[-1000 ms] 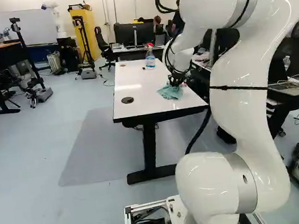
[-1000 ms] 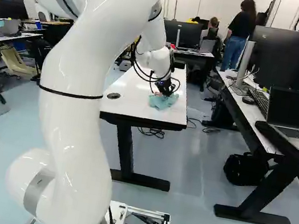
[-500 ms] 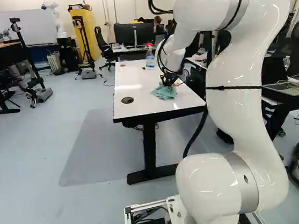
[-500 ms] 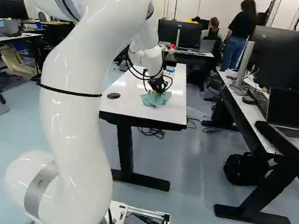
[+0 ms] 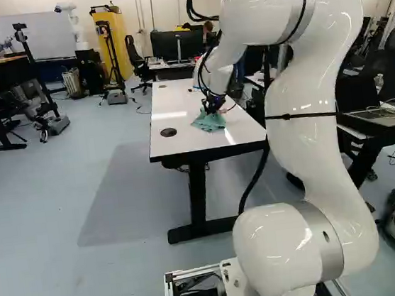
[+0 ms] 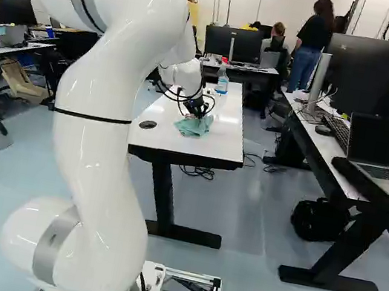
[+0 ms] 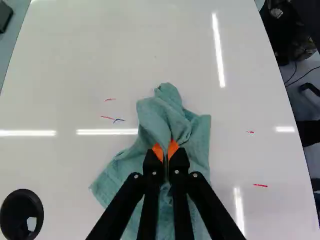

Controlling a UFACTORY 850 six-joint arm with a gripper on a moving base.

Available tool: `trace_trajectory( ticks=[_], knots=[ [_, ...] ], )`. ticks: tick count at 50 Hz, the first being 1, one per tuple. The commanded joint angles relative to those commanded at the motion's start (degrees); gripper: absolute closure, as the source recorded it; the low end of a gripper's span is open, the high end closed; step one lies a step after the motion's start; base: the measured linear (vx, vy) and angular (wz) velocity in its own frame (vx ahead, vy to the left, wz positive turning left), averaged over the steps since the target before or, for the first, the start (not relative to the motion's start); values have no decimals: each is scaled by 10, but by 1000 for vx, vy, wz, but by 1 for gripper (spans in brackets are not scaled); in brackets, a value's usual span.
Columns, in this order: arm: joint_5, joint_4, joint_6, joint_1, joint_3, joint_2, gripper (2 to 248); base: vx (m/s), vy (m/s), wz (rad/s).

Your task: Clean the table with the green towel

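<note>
At the near part of the white table (image 5: 175, 142), the gripper (image 5: 211, 108) is down at the green towel (image 5: 209, 122). In the wrist view the gripper (image 7: 165, 154) has its orange pads closed on a fold of the towel (image 7: 167, 117), which lies bunched and spread over the tabletop under the fingers. Short red marks (image 7: 257, 185) lie to one side of the towel; more red marks and a small blue one (image 7: 118, 120) lie on its other side.
A spray bottle (image 6: 222, 80) stands farther back on the table. The table has a black round grommet (image 7: 21, 215). To the right is a desk with a laptop (image 6: 385, 153) and monitor. Another robot (image 5: 73, 23) stands far back.
The arm has swung left across the table in both base views, and the towel has slid left with the gripper. The base has stayed put.
</note>
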Motion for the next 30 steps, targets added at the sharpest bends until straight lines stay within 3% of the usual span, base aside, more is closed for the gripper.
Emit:
trace_trajectory(
  ticks=[30],
  knots=[
    [0, 0, 0, 45, -53, -39, 219, 0, 0, 0]
  ],
)
